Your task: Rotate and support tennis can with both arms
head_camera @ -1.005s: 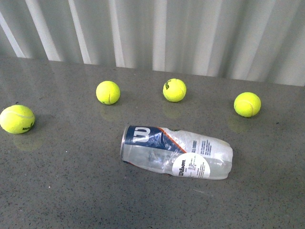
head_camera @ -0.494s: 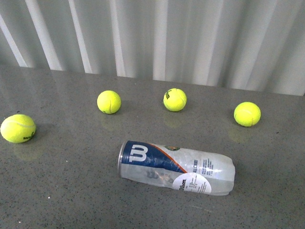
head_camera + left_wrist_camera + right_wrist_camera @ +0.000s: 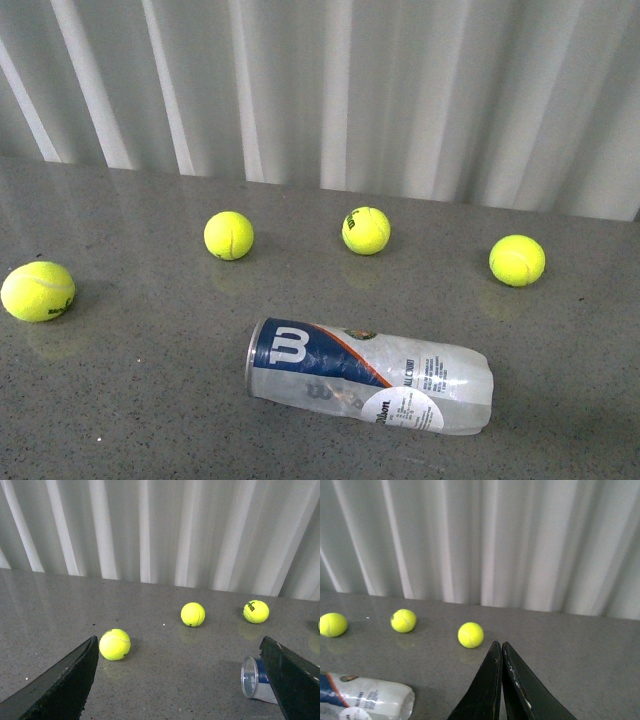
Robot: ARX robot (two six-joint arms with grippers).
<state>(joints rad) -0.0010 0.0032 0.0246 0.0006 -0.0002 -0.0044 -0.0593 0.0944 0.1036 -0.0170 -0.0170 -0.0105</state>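
Lying on its side on the near part of the grey table (image 3: 120,420), the tennis can (image 3: 368,375) has its silver-rimmed mouth to the left and its creased clear end to the right, a touch nearer. It looks empty, though the label and crumpled plastic make that hard to confirm. Four tennis balls sit farther back, well apart from it: one at far left (image 3: 37,291), two toward the middle (image 3: 228,236) (image 3: 366,230), one at right (image 3: 517,260).

Neither arm shows in the front view. The left gripper (image 3: 180,685) has its jaws spread wide with nothing between them, the can's open mouth just beside one finger. That spread probably suits taking the rim end. The right gripper (image 3: 501,685) has its jaws pressed together, holding nothing, with the can's clear end off to one side. Closed like that, it likely serves as a blunt prop to steady the far end while the other arm turns the can. No contact has been made, so the task is at its approach.
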